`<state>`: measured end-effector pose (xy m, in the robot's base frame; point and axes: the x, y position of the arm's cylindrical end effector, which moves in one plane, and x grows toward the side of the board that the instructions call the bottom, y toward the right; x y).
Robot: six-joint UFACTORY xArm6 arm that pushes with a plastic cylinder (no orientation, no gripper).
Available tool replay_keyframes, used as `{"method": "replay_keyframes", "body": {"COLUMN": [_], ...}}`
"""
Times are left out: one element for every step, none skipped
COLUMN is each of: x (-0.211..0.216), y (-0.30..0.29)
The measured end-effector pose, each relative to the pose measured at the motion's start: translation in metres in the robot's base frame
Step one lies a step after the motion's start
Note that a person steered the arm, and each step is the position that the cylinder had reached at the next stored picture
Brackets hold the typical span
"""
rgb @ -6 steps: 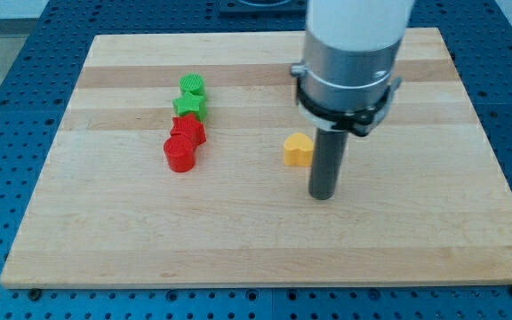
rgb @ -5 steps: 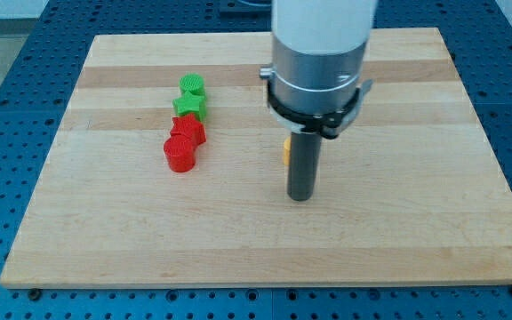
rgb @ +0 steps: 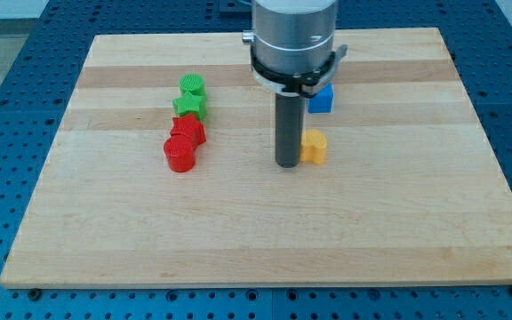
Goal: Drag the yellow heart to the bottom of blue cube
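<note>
The yellow heart lies on the wooden board, just below the blue cube, with a small gap between them. My tip stands on the board right against the heart's left side. The arm's body hides part of the blue cube's left edge.
At the board's left stands a close column of blocks: a green block, a green star, a red star and a red cylinder. The board lies on a blue perforated table.
My tip moved left and up, from the heart's lower right to its left side. The heart now lies further right, under the blue cube, which has come into view.
</note>
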<state>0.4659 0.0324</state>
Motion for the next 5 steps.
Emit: {"method": "replay_keyframes", "body": {"x": [-0.001,0.003,0.006,0.0,-0.01], "y": [0.017,0.02,0.033,0.046,0.046]}}
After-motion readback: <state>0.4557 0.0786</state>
